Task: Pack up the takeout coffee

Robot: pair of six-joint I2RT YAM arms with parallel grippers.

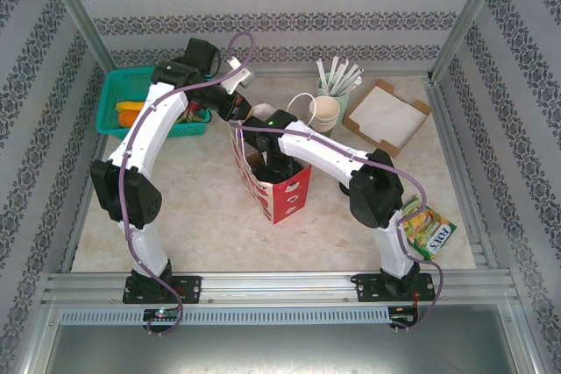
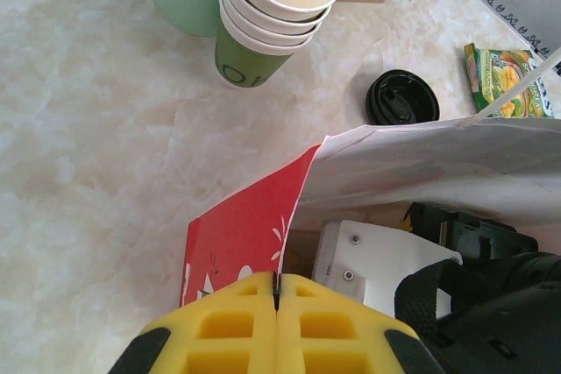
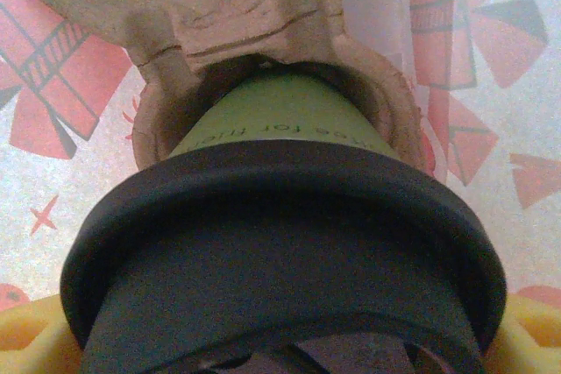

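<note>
**Lidded cup almost seated in the bag**

Black lid (image 3: 280, 278) of the takeout coffee (image 3: 280, 129) is closest to the right wrist camera. The green wall runs away from the lens, and the cup's bottom sits in a socket of a pulp carrier (image 3: 254, 6), with the printed inside of the paper bag (image 3: 491, 85) behind. Right jaws stand wide, with one yellow pad (image 3: 26, 343) at each side of the lid, and I judge that they pinch it. One line of dark print curves over the green wall, but I cannot read it surely.

From the left wrist, left jaws are pressed together on the rim of the paper bag, holding it open. Beyond them are the stack of lidless cups (image 2: 272, 15), with letters like "OH" on the lowest one, and a loose lid (image 2: 401, 98) on the counter (image 2: 88, 129).

From above, the right arm (image 1: 324, 151) reaches into the bag. A snack packet (image 1: 428, 227) shows something like "FOX'S".

Packing seems nearly done. What is left is to release the cup, pull the arm out and free the rim.
</note>
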